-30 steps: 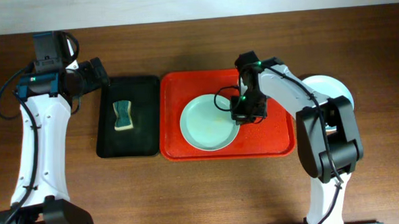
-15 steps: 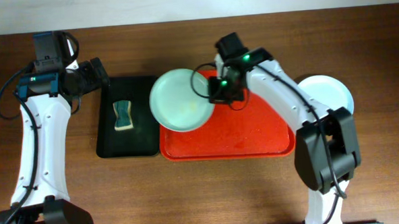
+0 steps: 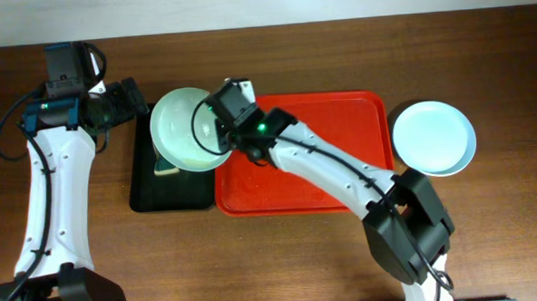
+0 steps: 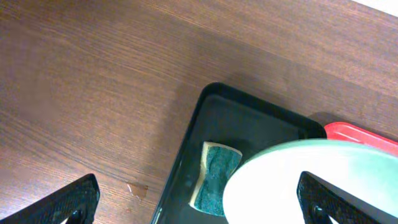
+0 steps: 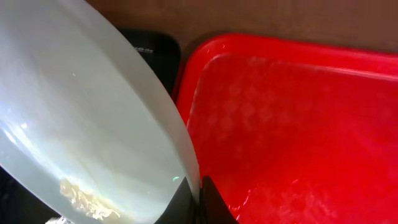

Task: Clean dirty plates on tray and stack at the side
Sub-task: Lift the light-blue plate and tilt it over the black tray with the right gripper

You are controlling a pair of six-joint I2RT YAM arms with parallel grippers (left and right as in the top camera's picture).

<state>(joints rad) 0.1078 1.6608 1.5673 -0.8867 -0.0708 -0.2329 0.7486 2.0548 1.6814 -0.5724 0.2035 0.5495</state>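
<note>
The right gripper (image 3: pixel 221 140) is clamped shut on the rim of the pale green plate (image 3: pixel 188 129), biting its right-hand edge; in the wrist view the fingertips (image 5: pixel 198 198) sit at the bottom centre w/ the rim pinched btw. them. The right arm runs from its base at the lower right of the overhead frame diagonally up-left across the red tray (image 3: pixel 341 156), wrist ending over that tray's upper-left corner. The plate sticks out left of the gripper, tilted, hanging mostly over the upper right part of the black tray (image 3: pixel 175 195), w/ its right rim overlapping the red tray's left edge. A yellow smear (image 5: pixel 84 193) shows on the plate's face near the lower edge of the wrist view. Below the plate lies the sponge (image 4: pixel 214 177), green top, partly covered by the plate from above; whether they touch can't be told. The left gripper (image 3: pixel 132 100) is at the upper left, just beside the black tray's top-left corner, aimed right, jaws spread wide w/ nothing btw. them; its fingers (image 4: pixel 68 202) frame the lower corners of its own view. The left arm rises along the frame's left side. A pale blue plate (image 3: pixel 434 137) rests on the table (image 3: pixel 300 258) just right of the red tray, near its upper-right corner.
</note>
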